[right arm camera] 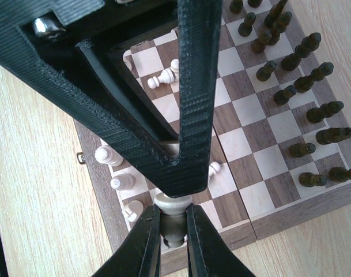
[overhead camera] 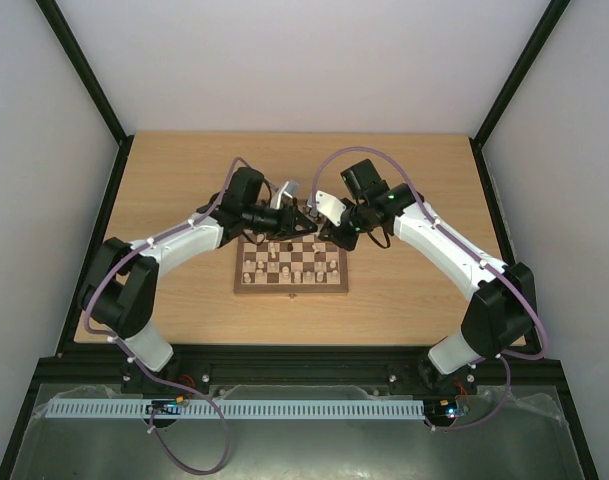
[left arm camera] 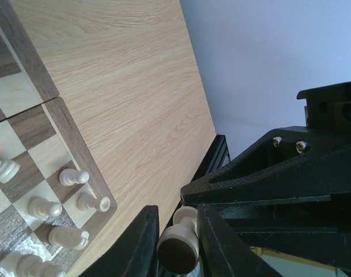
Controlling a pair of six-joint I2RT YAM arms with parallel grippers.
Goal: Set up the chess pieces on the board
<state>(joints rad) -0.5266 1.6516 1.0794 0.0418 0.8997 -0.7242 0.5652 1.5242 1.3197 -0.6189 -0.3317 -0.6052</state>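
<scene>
Two pairs of jaws meet close together near the far edge of the board [overhead camera: 291,290], which lies mid-desk [overhead camera: 184,180]. The left jaws are closed on a pale piece [left arm camera: 178,239], pinching its narrow stem just above the round base, whose dark underside faces the wrist camera. The right jaws are shut tight on a collared piece [right arm camera: 172,203], cream at its wide ring and dark below. The left arm's black housing hangs right over it, and I cannot tell whether both arms hold the same figure.

Dark pieces [right arm camera: 325,108] line one side of the board, and pale pieces [left arm camera: 45,206] stand on the opposite side.

These figures look like turned wood: stiff, very light, smooth and rounded everywhere, so probably slippery under hard plastic. The waist between base and head seems the best hold, since the swelling above and below should stop a piece sliding out. Their bases are small, so a piece set down tilted would likely topple and roll into its neighbours.

The board shows matt brown and tan checks inside a darker frame. The desk is pale, with a long straight grain.
</scene>
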